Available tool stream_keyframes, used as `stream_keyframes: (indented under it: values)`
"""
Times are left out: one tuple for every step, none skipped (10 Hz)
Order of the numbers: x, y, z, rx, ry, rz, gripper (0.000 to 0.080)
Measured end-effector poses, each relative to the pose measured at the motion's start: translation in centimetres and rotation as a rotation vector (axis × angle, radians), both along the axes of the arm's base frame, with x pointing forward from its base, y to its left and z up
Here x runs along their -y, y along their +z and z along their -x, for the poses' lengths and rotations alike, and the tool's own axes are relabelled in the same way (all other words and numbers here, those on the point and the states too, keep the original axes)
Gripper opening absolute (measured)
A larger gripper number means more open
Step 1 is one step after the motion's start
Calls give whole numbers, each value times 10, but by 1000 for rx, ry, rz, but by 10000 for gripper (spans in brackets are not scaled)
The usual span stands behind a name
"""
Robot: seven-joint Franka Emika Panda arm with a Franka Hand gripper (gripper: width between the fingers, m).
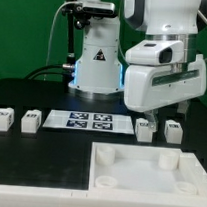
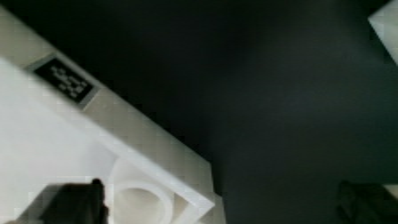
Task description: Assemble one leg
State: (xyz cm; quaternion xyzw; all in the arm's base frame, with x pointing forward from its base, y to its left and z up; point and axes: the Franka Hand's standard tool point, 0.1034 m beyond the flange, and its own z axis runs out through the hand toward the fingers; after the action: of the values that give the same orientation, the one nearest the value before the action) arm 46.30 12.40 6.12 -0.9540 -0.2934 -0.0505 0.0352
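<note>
Four small white legs stand in a row on the black table: two at the exterior view's left (image 1: 3, 119) (image 1: 31, 120) and two at its right (image 1: 145, 129) (image 1: 174, 131). The large flat white panel (image 1: 147, 173) with round corner sockets lies in front of the right pair. My gripper (image 1: 161, 113) hangs above the right pair of legs and the panel's far edge. In the wrist view my gripper (image 2: 217, 205) has its dark fingers (image 2: 71, 205) wide apart and holds nothing. A corner of the panel (image 2: 54, 150) with a socket (image 2: 143, 200) lies beneath. A leg shows at the top-right corner of the wrist view.
The marker board (image 1: 88, 120) lies flat between the two pairs of legs. The robot base (image 1: 97, 61) stands behind it, with cables at the back. A square tag (image 2: 68, 80) sits on the panel's side in the wrist view.
</note>
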Motion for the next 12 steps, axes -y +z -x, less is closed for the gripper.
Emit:
stream_keyframes:
  values:
    - [-9,2,5,-42,-180,-11,649]
    - [-21,6,10,-75,-327,-14,649]
    - [-28,6,13,-93,-456,-25,649]
    - [-32,4,16,-99,-554,-36,649]
    - [-30,0,19,-88,-557,-44,649]
    - [-30,1,18,-94,-550,-41,649]
    - [-30,1,18,-116,-548,-30,649]
    - [-31,-2,22,-144,-566,-22,649]
    - [-32,-10,32,-272,-605,18,649]
    - [-35,-12,37,-389,-621,56,649]
    - [-37,-12,43,-531,-633,104,649]
    - [-37,-13,40,-655,-624,148,649]
